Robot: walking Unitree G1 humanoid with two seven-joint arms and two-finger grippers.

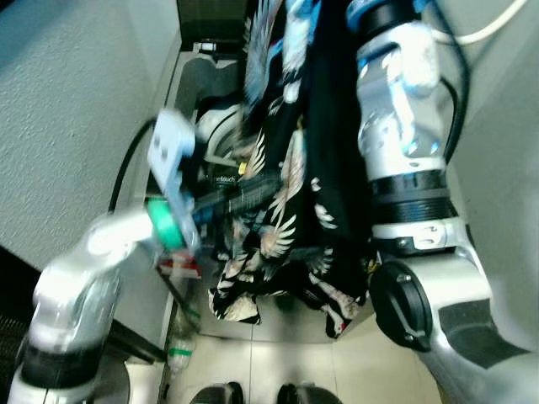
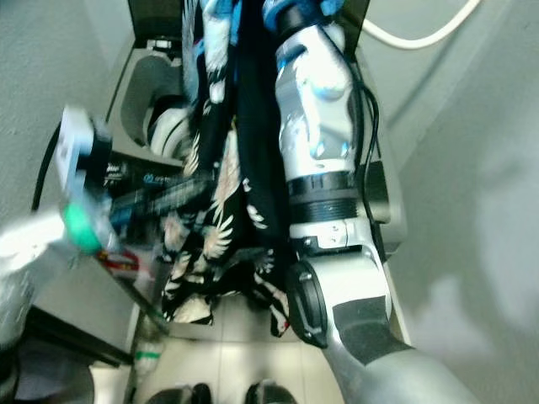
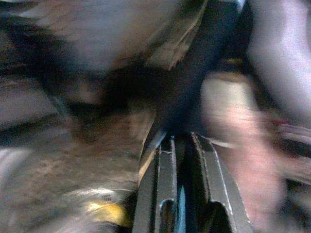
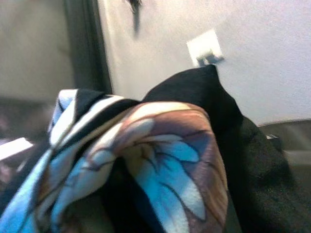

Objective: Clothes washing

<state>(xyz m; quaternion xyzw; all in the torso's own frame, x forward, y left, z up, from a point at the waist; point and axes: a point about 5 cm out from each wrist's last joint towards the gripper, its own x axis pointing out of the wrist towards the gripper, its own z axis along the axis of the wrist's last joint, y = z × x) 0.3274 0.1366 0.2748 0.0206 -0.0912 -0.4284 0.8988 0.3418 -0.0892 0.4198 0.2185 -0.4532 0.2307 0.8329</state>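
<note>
A black garment with a white and blue floral print [image 1: 295,194] hangs in front of me from high up. My right arm [image 1: 400,109] rises beside it, and the cloth drapes down from that arm's gripper. In the right wrist view the bunched garment [image 4: 160,160] covers the fingers. My left gripper [image 1: 271,187] reaches sideways into the hanging cloth at mid height. Its fingers [image 3: 167,170] lie close together with the tips against a dark fold. Behind the garment stands the grey washing machine [image 1: 206,80], its opening partly hidden by the cloth.
A grey wall [image 1: 67,109] runs along my left, and another wall [image 2: 472,210] closes in on the right. A plastic bottle [image 1: 180,349] lies on the tiled floor by the machine. My feet [image 1: 253,393] stand at the bottom edge. A white cable [image 1: 493,29] hangs at upper right.
</note>
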